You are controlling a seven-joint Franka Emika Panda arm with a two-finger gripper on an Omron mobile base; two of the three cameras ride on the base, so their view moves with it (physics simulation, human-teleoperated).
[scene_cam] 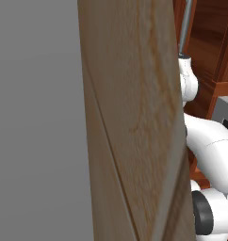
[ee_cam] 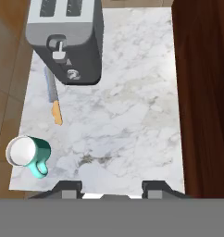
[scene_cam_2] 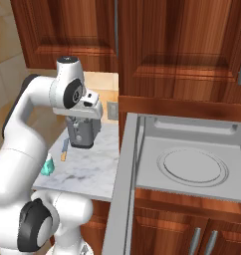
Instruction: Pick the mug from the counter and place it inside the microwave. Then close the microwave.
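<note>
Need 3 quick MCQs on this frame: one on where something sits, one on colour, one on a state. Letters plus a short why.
1. Where does the mug stand on the marble counter, in the hand view?
A. on top of the toaster
B. near the counter's corner, apart from the toaster, with the knife between them
C. on the turntable plate

2. What colour is the knife's handle?
A. orange
B. black
C. blue

3. What state is the microwave in?
A. door shut
B. door open, mug inside
C. door open, turntable plate bare

Answers:
1 B: the mug sits by the counter's corner, and the knife lies between it and the toaster.
2 A: the grey blade ends in an orange handle.
3 C: the right base view shows the door swung out and the turntable plate with nothing on it.
</note>
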